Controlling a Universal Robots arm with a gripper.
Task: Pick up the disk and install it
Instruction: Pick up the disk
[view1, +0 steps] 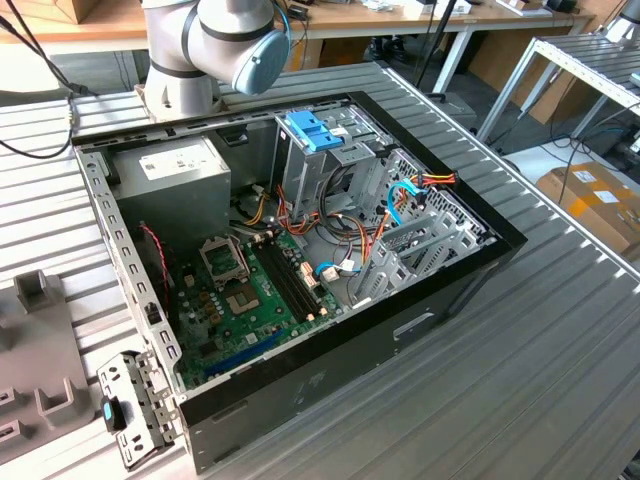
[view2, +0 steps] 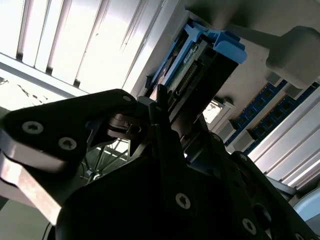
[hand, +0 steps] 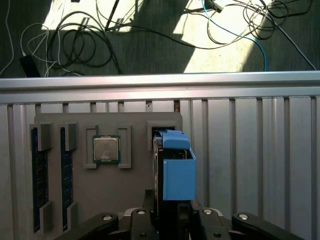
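In both wrist views my gripper (hand: 172, 204) (view2: 167, 107) is shut on the disk (hand: 176, 172) (view2: 202, 62). The disk stands on edge, a grey metal slab with a bright blue carrier frame around it. It sits right at a dark slot (hand: 165, 131) of a grey holder plate (hand: 135, 190), and whether it still rests in that slot I cannot tell. The open computer case (view1: 470, 262) lies on the table in the exterior view, with an empty metal drive cage (view1: 405, 250) toward that view's right.
The holder plate also carries a processor chip (hand: 106, 149) and two memory sticks (hand: 39, 175). Inside the case are a blue plastic latch (view1: 312, 130), a grey power-supply box (view1: 172, 175) and the green motherboard (view1: 250, 290). Cables (hand: 75, 35) lie on the floor past the ribbed table's edge.
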